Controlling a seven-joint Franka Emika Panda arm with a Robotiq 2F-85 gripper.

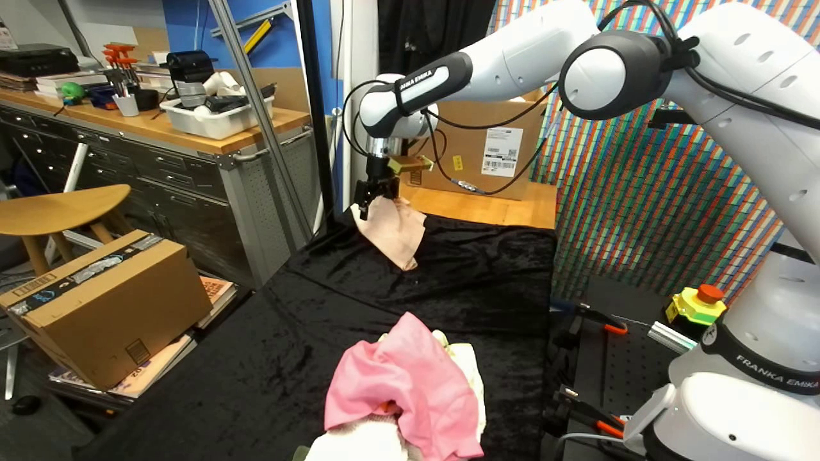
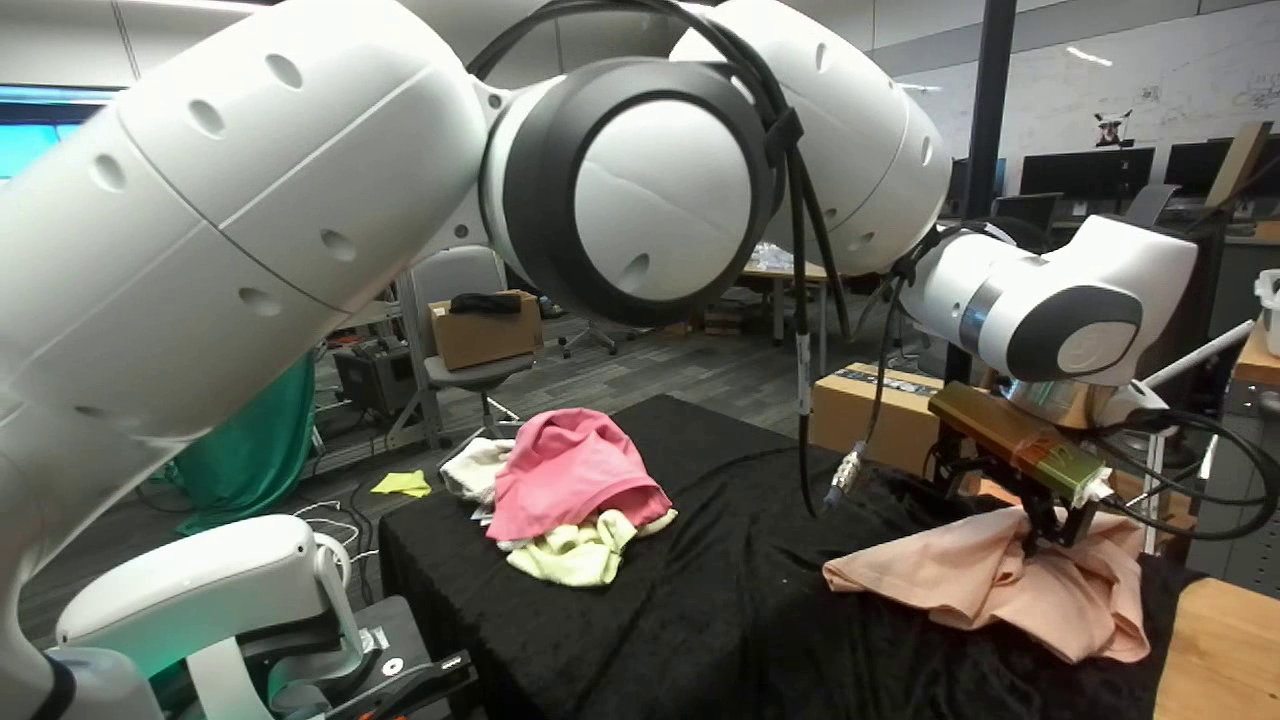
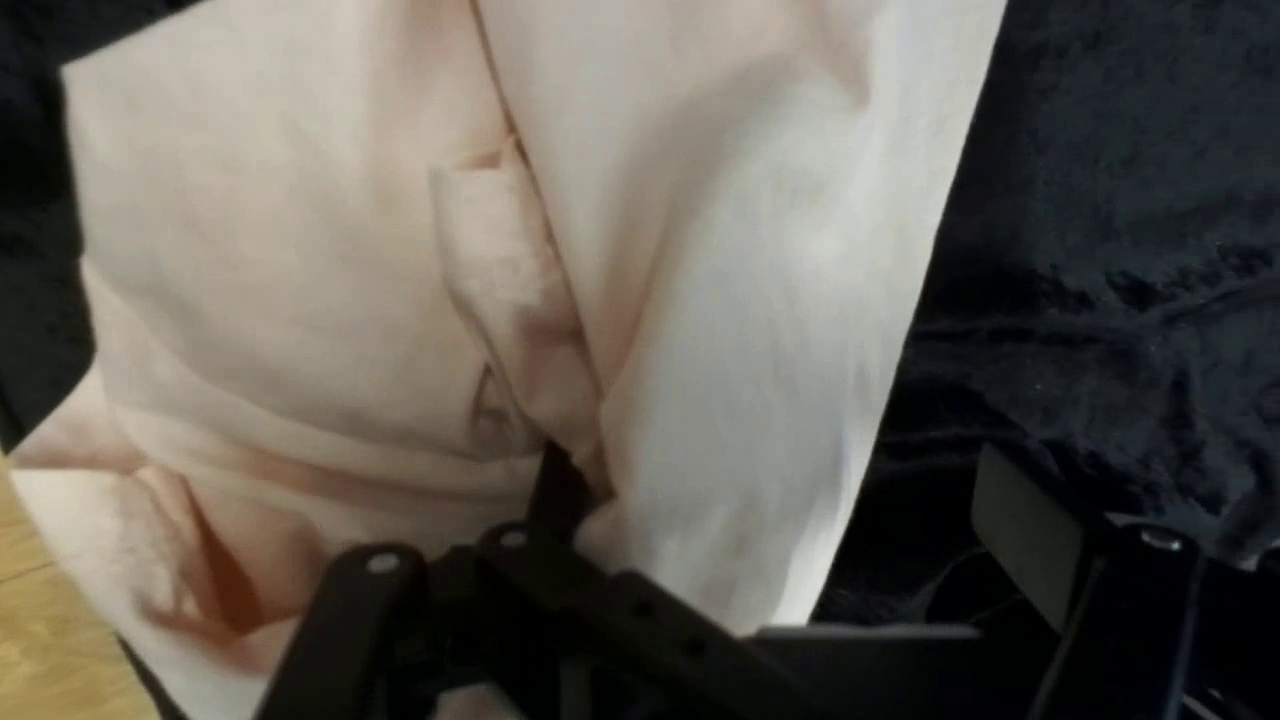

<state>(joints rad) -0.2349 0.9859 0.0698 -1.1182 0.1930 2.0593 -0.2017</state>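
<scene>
A pale peach cloth lies crumpled on the black-covered table, and it shows in both exterior views. My gripper is at this cloth, pointing down, in both exterior views. In the wrist view the gripper is open, with its fingers wide apart. The left finger presses into the folds of the peach cloth, and its tip is partly hidden there. The right finger is past the cloth's edge, over the black cover. Part of the cloth lies between the fingers, not pinched.
A pile with a pink cloth on top of white and pale yellow cloths lies on the black cover. A cardboard box stands behind the arm on a wooden surface. Another box stands beside the table.
</scene>
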